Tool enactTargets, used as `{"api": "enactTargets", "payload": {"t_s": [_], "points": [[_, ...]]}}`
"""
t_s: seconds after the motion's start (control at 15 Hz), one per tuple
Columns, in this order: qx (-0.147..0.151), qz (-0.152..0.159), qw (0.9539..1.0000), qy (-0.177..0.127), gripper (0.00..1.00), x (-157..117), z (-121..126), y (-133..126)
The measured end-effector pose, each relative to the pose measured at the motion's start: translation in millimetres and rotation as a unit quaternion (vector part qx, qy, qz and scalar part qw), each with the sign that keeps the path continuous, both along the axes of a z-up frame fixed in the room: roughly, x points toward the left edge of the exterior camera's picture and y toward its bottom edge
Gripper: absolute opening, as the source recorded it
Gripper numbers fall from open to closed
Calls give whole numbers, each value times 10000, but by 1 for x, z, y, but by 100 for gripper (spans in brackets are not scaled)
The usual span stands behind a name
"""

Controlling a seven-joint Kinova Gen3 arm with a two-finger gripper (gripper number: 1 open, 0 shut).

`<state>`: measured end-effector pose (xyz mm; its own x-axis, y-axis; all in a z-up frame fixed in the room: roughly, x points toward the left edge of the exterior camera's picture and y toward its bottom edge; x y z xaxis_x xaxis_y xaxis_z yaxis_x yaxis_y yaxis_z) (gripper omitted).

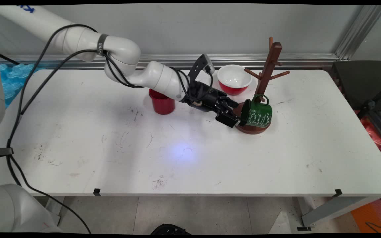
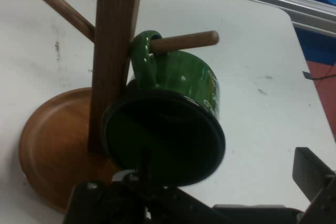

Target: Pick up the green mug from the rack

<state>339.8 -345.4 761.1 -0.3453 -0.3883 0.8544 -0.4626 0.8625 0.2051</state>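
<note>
A green enamel mug point(image 1: 258, 114) hangs by its handle on a low peg point(image 2: 184, 41) of the brown wooden mug tree point(image 1: 268, 66), with its mouth tipped toward the arm. My gripper point(image 1: 235, 114) is right at the mug's rim, low over the tree's round base point(image 1: 253, 129), and it is open. In the hand view the mug point(image 2: 178, 77) fills the middle, beside the tree's post point(image 2: 113, 51). One finger point(image 2: 140, 174) sits at the rim's lower edge. The other finger point(image 2: 315, 174) stands well off to the right, clear of the mug wall.
A red cup point(image 1: 161, 101) stands just behind the forearm. A red bowl point(image 1: 234, 79) with a white inside sits at the back, left of the tree. Blue packing point(image 1: 12, 76) lies off the table's left end, and dark equipment point(image 1: 365, 82) off its right end.
</note>
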Motion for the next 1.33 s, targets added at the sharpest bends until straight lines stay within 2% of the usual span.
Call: {"api": "enactTargets", "payload": {"t_s": [1.27,1.33], "points": [[-228,13,9997,15,100,-22,-16,-12],[-238,12,9997,15,0,-22,-17,-12]]}}
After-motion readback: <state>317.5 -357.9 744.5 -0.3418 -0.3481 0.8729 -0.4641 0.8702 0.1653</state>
